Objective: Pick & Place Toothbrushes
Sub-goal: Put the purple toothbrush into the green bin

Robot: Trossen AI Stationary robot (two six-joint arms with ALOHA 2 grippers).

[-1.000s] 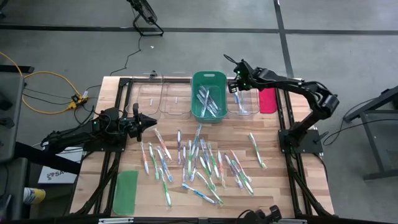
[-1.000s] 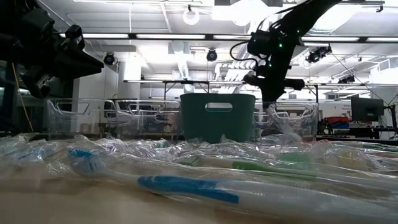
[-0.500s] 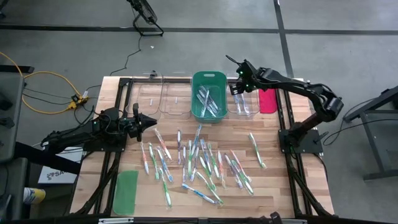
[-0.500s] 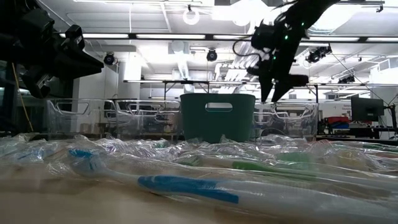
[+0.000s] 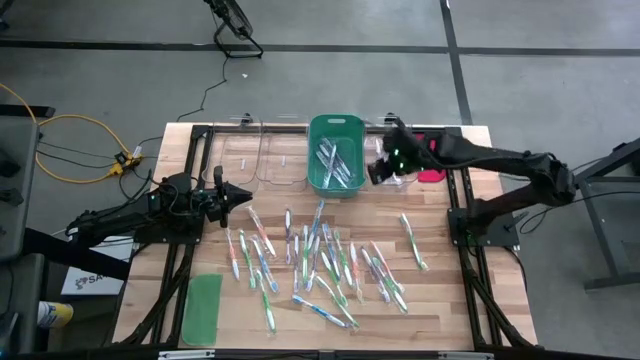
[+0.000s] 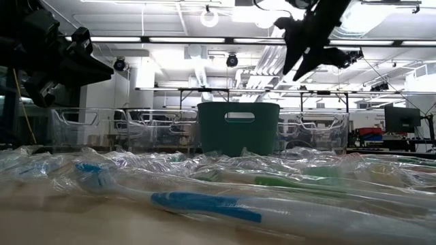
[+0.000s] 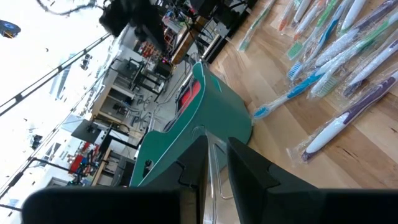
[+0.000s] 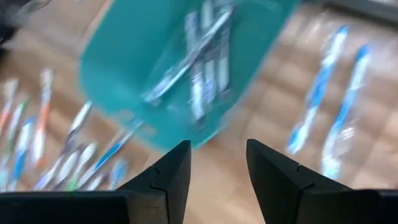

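Many toothbrushes (image 5: 322,262) in clear wrappers lie scattered flat on the wooden table; a few more lie inside the green bin (image 5: 336,123). In the right wrist view those binned toothbrushes (image 8: 199,74) show blurred above the fingers. My right gripper (image 5: 381,170) hangs open and empty, high over the clear bin (image 5: 396,172) just right of the green bin. It appears near the ceiling lights in the low view (image 6: 297,68). My left gripper (image 5: 246,197) waits well above the table top at the table's left beside the pile, its fingers (image 7: 199,165) nearly together and empty.
Two more clear bins (image 5: 262,158) stand left of the green bin along the far edge. A red-pink lid (image 5: 432,162) lies at the far right, and a green lid (image 5: 202,308) near the near-left corner. Bare wood shows at the table's right side (image 5: 470,290).
My right gripper has risen from just above the clear bin to well above bin height, and has shifted toward the table's near edge as the arm stretched out. The left arm and the toothbrushes on the table have stayed where they were.
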